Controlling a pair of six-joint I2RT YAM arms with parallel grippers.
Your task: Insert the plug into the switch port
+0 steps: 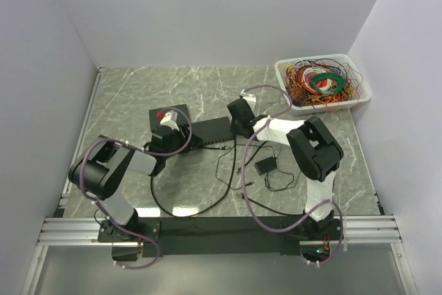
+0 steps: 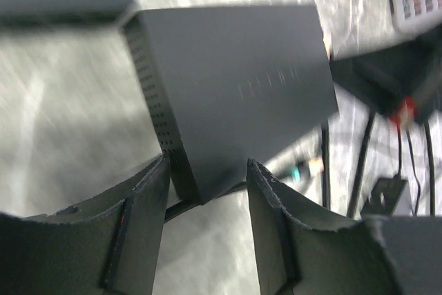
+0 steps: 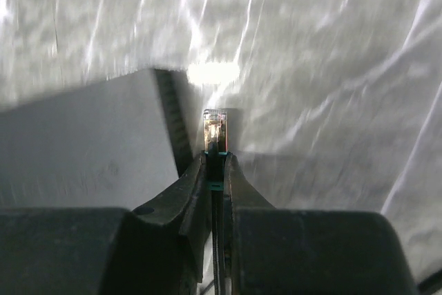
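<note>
The switch (image 1: 210,131) is a flat black box in the middle of the table. In the left wrist view the switch (image 2: 235,88) shows its vented end, and its near corner sits between the tips of my left gripper (image 2: 207,170). That gripper is open, with a finger on each side of the corner. My right gripper (image 3: 215,160) is shut on the plug (image 3: 215,129), a clear connector with a teal boot whose cable runs back between the fingers. The plug's tip hangs just off the vented end of the switch (image 3: 83,143). From above, the right gripper (image 1: 238,124) stands at the switch's right end.
A second black box (image 1: 169,117) sits behind the left gripper (image 1: 185,144). A white bin (image 1: 284,74) of tangled coloured cables stands at the back right. A power adapter (image 1: 266,166) and loose black cables lie in front of the switch. Another teal-booted connector (image 2: 307,168) lies by the switch.
</note>
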